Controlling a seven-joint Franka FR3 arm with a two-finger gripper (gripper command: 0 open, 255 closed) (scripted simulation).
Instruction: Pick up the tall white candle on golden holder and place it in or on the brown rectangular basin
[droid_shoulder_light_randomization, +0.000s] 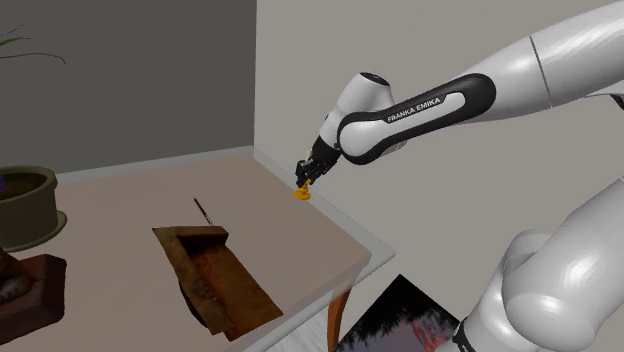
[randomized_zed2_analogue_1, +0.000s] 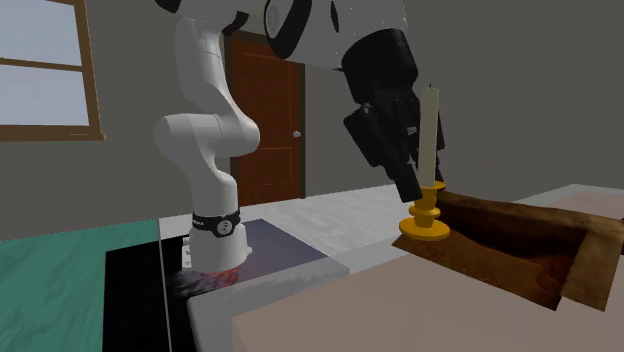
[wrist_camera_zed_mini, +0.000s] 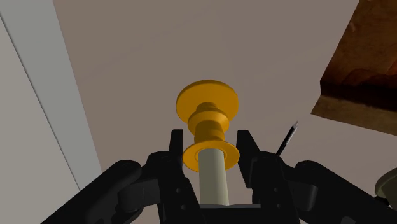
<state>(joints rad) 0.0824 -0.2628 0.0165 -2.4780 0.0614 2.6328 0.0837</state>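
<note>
Between the jaws of the gripper (wrist_camera_zed_mini: 210, 145) sits the candle (wrist_camera_zed_mini: 213, 181), pale and upright on its golden holder (wrist_camera_zed_mini: 208, 108). The two black fingers (wrist_camera_zed_mini: 176, 153) are closed most of the way and press on the holder's upper collar from both sides, so it's got a hold on it. Can't tell if the base disc is resting on the table (droid_shoulder_light_randomization: 130, 205) or is just off it.

Off to one side of the jaws, pretty near, is the brown rectangular basin (droid_shoulder_light_randomization: 215, 275), open side up. A thin dark stick (droid_shoulder_light_randomization: 205, 211) lies right at the basin's end, and in the wrist view it shows between the jaws and the basin. Past the basin, well away from the jaws, there's an olive pot (droid_shoulder_light_randomization: 25, 205) and a reddish-brown blocky thing (droid_shoulder_light_randomization: 25, 290).

The tabletop is plain tan with a pale grey border, and the jaws are close to that border. Room-wise: grey walls (droid_shoulder_light_randomization: 150, 70), a brown door (randomized_zed2_analogue_1: 265, 120) and a window (randomized_zed2_analogue_1: 45, 70) behind the arm, green floor (randomized_zed2_analogue_1: 50, 270), and a dark stand (droid_shoulder_light_randomization: 400, 315) under the arm's base.
</note>
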